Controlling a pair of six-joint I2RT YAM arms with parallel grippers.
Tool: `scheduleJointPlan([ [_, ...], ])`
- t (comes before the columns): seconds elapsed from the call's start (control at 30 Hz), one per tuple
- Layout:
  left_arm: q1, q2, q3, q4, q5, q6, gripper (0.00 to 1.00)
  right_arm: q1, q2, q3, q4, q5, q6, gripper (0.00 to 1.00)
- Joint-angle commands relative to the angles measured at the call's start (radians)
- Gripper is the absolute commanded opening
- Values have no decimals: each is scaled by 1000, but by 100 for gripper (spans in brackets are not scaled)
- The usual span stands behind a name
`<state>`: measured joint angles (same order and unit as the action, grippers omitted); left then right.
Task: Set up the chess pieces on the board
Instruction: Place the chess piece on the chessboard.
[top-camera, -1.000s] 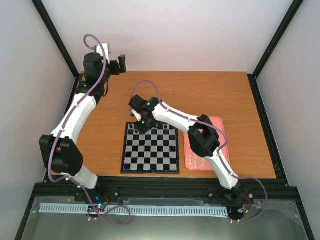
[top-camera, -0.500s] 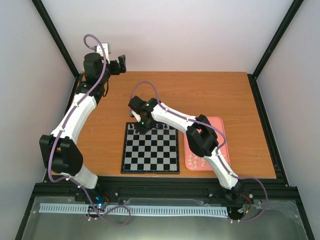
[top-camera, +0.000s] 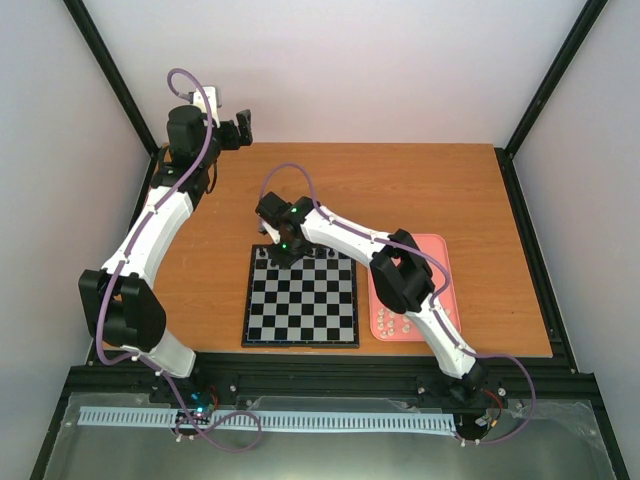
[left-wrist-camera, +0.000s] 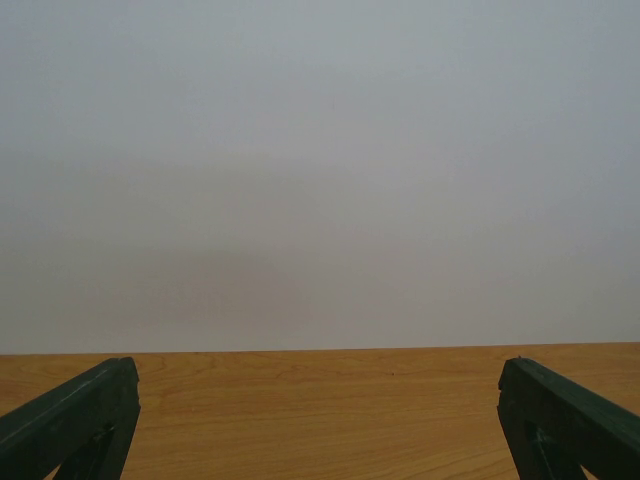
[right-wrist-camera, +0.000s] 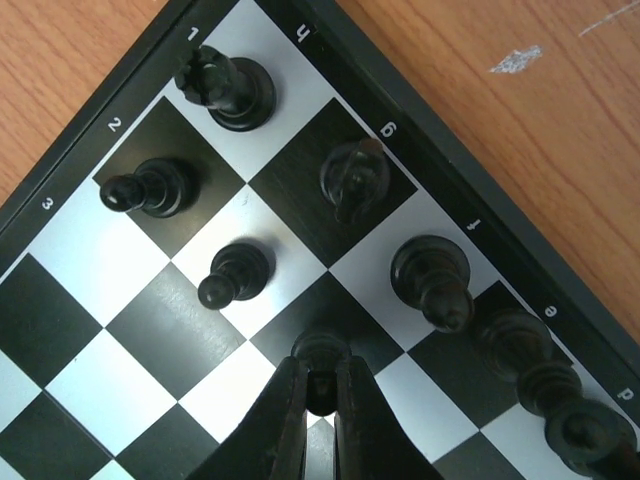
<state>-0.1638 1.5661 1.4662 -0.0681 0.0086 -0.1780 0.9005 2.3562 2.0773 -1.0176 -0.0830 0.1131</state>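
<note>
The board (top-camera: 300, 296) lies in the middle of the table, with black chess pieces along its far edge. In the right wrist view a rook (right-wrist-camera: 225, 88), a knight (right-wrist-camera: 355, 178), a bishop (right-wrist-camera: 432, 280) and taller pieces (right-wrist-camera: 525, 360) fill the edge row. Two pawns (right-wrist-camera: 150, 188) (right-wrist-camera: 232, 273) stand in the row in front. My right gripper (right-wrist-camera: 320, 395) is shut on a third black pawn (right-wrist-camera: 322, 360), whose base is over a dark square beside them. My left gripper (left-wrist-camera: 315, 375) is open and holds nothing, raised over the far left corner of the table (top-camera: 243, 130).
A pink tray (top-camera: 440, 262) with several cream-white pieces (top-camera: 392, 322) sits right of the board, partly under my right arm. Bare wooden table (top-camera: 400, 190) lies behind the board. Black frame posts stand at the far corners.
My right wrist has shifted slightly left and down, still shut on the pawn. The left arm has not moved.
</note>
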Motion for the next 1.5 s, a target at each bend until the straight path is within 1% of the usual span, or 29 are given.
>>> scheduleJointPlan([
  [0.0, -2, -19, 12, 18, 2, 11, 100, 12, 35, 36, 0, 6, 3, 7],
  [0.6, -2, -17, 12, 18, 1, 11, 100, 14, 43, 33, -10, 25, -1, 9],
  [0.73, -2, -19, 11, 19, 1, 12, 100, 14, 37, 32, -11, 26, -7, 11],
  [0.77, -2, -19, 11, 19, 1, 12, 100, 14, 34, 33, -11, 27, -9, 12],
  [0.83, -2, -18, 12, 19, 0, 12, 100, 15, 27, 29, -8, 24, -16, 20],
  [0.87, -2, -17, 13, 19, 0, 13, 100, 16, 22, 27, -4, 22, -19, 22],
  [1.13, -2, -18, 13, 18, -4, 13, 100, 24, -4, 16, 7, 9, -34, 23],
  [1.47, -2, -18, 13, 19, 1, 11, 100, 26, -67, -26, 18, 37, -36, 24],
])
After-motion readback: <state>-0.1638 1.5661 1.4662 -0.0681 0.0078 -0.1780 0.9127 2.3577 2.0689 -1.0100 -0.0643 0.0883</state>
